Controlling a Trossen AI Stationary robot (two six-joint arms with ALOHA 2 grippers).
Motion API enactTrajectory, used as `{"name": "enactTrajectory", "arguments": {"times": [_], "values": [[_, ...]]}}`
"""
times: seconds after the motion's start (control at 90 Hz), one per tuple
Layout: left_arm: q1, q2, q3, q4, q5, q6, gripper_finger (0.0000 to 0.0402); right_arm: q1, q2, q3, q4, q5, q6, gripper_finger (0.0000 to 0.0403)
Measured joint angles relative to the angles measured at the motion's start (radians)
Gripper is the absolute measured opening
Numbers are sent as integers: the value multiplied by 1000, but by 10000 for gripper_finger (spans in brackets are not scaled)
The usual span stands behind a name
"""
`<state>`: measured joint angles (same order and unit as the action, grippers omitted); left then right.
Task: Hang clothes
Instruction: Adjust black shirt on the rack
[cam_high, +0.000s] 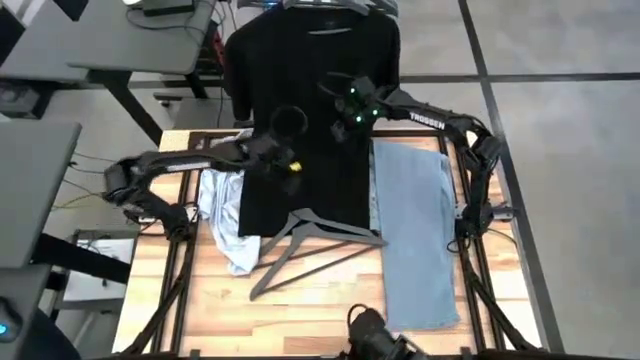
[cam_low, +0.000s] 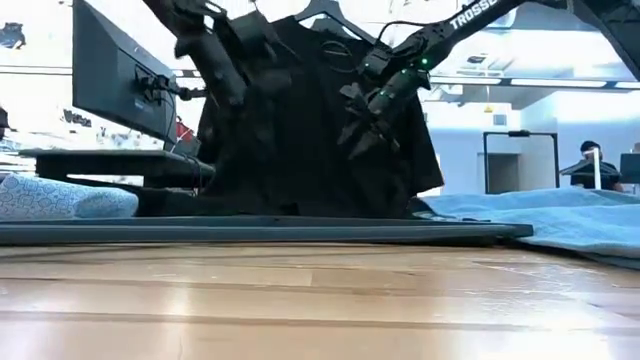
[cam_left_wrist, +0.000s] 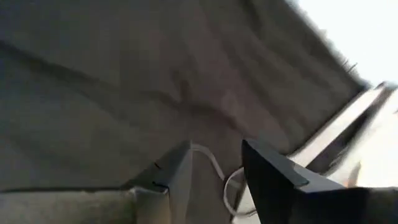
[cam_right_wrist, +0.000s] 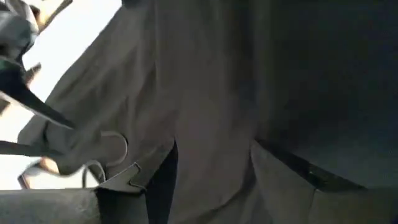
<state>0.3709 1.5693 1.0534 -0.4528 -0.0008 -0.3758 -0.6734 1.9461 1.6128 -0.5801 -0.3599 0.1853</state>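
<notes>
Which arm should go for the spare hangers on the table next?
Probably the left. Its gripper sits over the black t-shirt, nearer the hangers and the pale shirt. The right gripper is higher up the t-shirt, farther from them, beside the jeans.

Black jointed arms (cam_high: 180, 160), white TROSSEN lettering, green lights

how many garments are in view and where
3: black t-shirt on a hanger at the table's far edge, both grippers at it; pale button shirt crumpled on the left; jeans flat on the right. Others could be hidden.
</notes>
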Motion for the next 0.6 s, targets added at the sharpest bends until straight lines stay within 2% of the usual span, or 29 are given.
{"name": "enactTrajectory", "arguments": {"times": [0.244, 0.367, 0.6], "values": [[-90, 195, 0, 18, -24, -82, 123, 28, 1, -118, 22, 0, -1, 191], [-125, 210, 0, 50, -3, -122, 123, 27, 1, -163, 32, 3, -4, 191], [-249, 211, 0, -54, 8, -107, 123, 4, 1, -216, 62, 3, -12, 191]]}}
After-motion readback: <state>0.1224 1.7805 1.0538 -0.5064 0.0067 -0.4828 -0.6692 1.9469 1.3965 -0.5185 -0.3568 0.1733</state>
